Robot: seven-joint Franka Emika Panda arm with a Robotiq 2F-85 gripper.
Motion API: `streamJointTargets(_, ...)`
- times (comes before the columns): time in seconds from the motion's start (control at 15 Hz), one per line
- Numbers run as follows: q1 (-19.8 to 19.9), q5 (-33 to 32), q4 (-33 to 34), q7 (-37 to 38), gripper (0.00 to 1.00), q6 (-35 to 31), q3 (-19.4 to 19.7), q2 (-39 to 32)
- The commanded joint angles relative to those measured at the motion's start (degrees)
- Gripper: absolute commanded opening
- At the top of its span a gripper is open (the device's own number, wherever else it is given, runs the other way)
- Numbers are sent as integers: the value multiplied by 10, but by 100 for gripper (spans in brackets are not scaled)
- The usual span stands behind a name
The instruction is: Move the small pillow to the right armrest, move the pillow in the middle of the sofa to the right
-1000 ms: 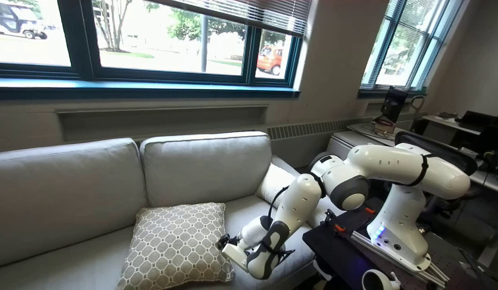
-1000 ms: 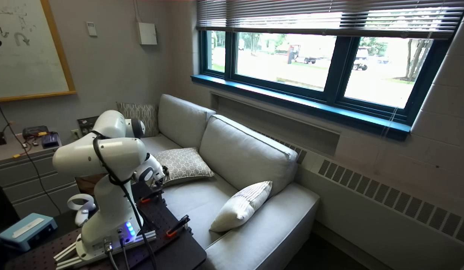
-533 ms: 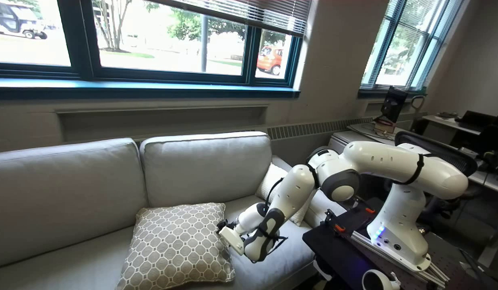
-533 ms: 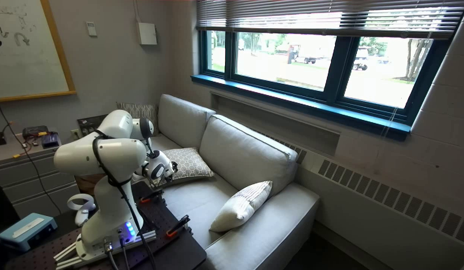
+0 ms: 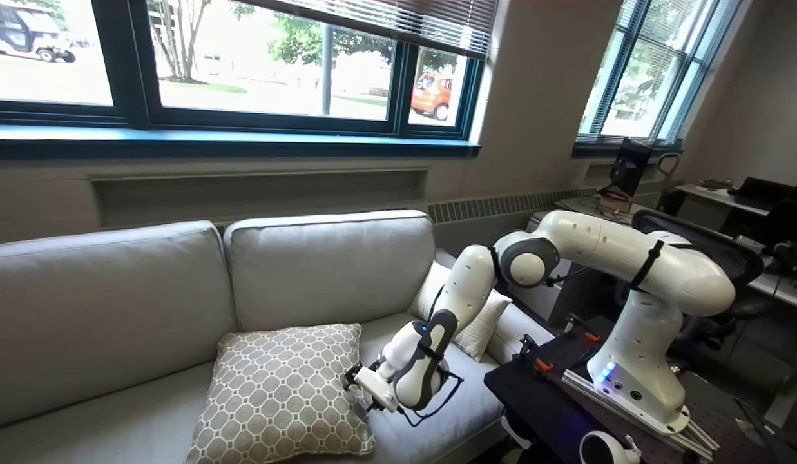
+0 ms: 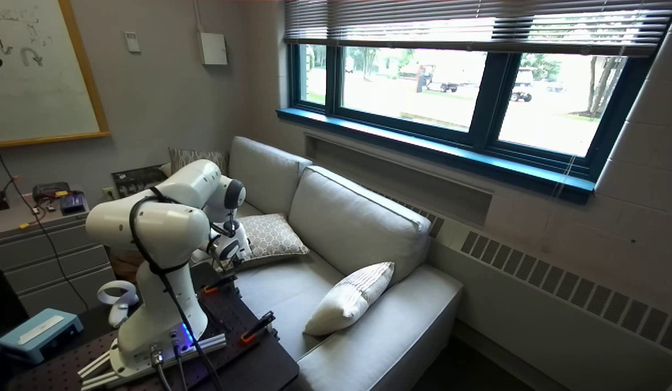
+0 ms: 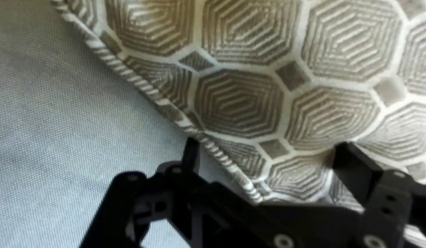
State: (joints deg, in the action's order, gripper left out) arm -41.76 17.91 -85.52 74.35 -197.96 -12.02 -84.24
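A: Room with a window (image 5: 269, 64) beyond the claw (image 7: 268, 151), pale sofa (image 5: 108, 412) below the claw, back cushions (image 5: 327, 267) on the window side of it. Dark table (image 5: 540, 406) on the base side of the claw; white arm (image 5: 591, 245) reaches from there over the sofa.

B: Claw state?

A: Spread wide. Wrist view: fingers (image 7: 191, 151) straddle the corded edge of the patterned pillow (image 5: 285, 393). One over bare seat (image 7: 95, 137) just beside the cord, the other on the lattice side.

B: Touching?

A: Lattice-side finger looks pressed to the cloth, which creases there. Seat-side one, can't tell.

B: Patterned pillow's spot?

A: Right at the claw, lying on the seat, most of it stretching ahead of the claw, away from the arm's base. Rear edge up by the back cushions.

B: Small pillow?

A: Small pillow (image 6: 349, 298) is well apart from the claw, opposite side from the patterned one. Tilted, leaning at the right armrest (image 6: 395, 326), which is farther from the claw again. Arm partly covers it in an exterior view.

B: Other stuff?

A: Another pillow (image 6: 192, 156) past the claw, sofa's far end, partly hidden by the arm.
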Motion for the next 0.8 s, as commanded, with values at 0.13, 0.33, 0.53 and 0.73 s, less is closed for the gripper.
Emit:
streamJointTargets(0.13,22,33,-1,-57,100,0,-20,0)
streamJointTargets(0.33,31,39,9,-59,100,-1,-16,0)
streamJointTargets(0.53,39,50,13,-66,100,-1,-19,1)
streamJointTargets(0.73,25,32,12,-22,100,-1,6,1)
